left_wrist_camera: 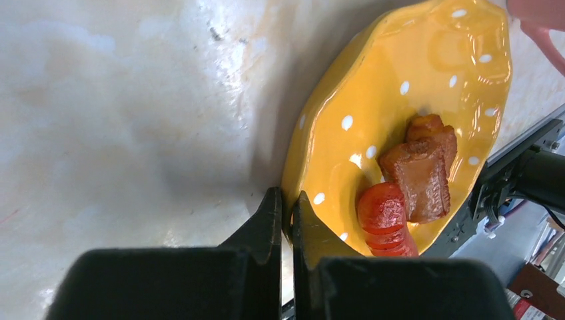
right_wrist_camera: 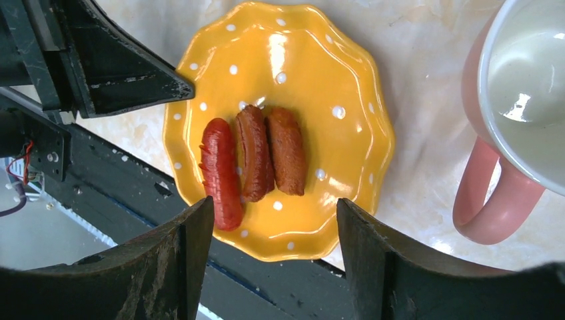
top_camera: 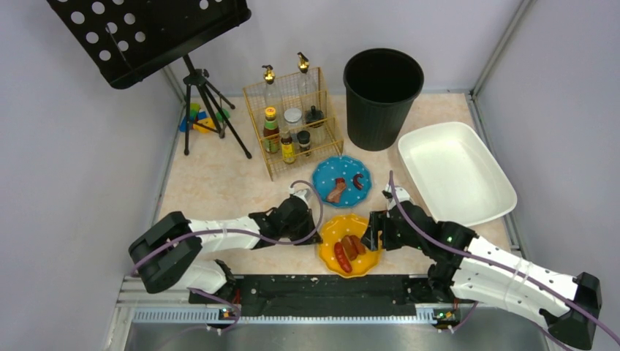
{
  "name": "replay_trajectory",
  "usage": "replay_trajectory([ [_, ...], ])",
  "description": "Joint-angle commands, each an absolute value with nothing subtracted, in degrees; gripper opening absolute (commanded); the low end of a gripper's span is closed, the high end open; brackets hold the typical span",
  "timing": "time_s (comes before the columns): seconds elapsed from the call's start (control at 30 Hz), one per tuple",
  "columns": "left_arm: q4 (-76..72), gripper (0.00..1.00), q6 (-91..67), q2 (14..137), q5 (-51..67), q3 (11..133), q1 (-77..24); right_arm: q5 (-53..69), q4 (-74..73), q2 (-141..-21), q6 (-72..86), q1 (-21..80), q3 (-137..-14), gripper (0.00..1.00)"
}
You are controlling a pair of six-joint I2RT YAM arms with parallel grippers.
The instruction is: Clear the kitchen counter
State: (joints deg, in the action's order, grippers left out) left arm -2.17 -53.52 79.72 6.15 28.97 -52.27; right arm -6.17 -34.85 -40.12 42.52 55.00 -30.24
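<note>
The beige marbled kitchen counter (top_camera: 219, 183) holds a yellow dotted plate (top_camera: 349, 247) with three sausages (right_wrist_camera: 256, 160) at its front edge. My left gripper (left_wrist_camera: 286, 203) is shut on the plate's left rim (left_wrist_camera: 313, 133), one finger under and one finger over it. In the top view it sits at the plate's left side (top_camera: 316, 228). My right gripper (right_wrist_camera: 274, 233) is open and empty, its fingers spread over the plate's right edge (top_camera: 373, 238). A pink mug (right_wrist_camera: 520, 113) stands beside the plate, hidden under the right arm in the top view.
A blue plate (top_camera: 341, 180) with food scraps lies behind the yellow one. A wire rack of bottles (top_camera: 292, 121), a black bin (top_camera: 382, 95) and a white tub (top_camera: 453, 172) stand further back. A tripod stand (top_camera: 208, 102) is at the back left.
</note>
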Motion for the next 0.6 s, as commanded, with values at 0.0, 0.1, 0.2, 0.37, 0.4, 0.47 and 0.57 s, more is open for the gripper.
replay_trajectory([
  [0.0,3.34,0.0,-51.78,77.21,0.67,25.08,-50.47,-7.41,-32.83,-39.41,42.93,55.64,-29.94,0.66],
  [0.1,3.8,0.0,-51.58,74.62,0.6,23.15,-48.08,-7.82,-32.8,-39.98,42.93,55.68,-29.81,0.66],
  [0.2,4.6,0.0,-51.2,71.86,0.6,21.27,-45.52,-7.63,-32.42,-40.81,42.89,55.64,-29.79,0.67],
  [0.37,6.08,0.0,-50.26,66.99,0.93,18.39,-41.51,-6.99,-30.83,-42.57,42.89,55.66,-29.64,0.67],
  [0.4,6.19,0.0,-50.13,66.16,1.06,17.8,-40.88,-6.72,-30.32,-43.0,42.96,55.64,-29.54,0.67],
  [0.47,6.32,0.0,-50.02,64.66,1.25,16.34,-39.88,-6.17,-29.12,-43.88,43.39,55.66,-29.22,0.67],
  [0.57,6.18,0.0,-50.1,62.5,1.6,13.76,-38.48,-5.89,-27.06,-45.0,44.24,55.67,-28.25,0.69],
])
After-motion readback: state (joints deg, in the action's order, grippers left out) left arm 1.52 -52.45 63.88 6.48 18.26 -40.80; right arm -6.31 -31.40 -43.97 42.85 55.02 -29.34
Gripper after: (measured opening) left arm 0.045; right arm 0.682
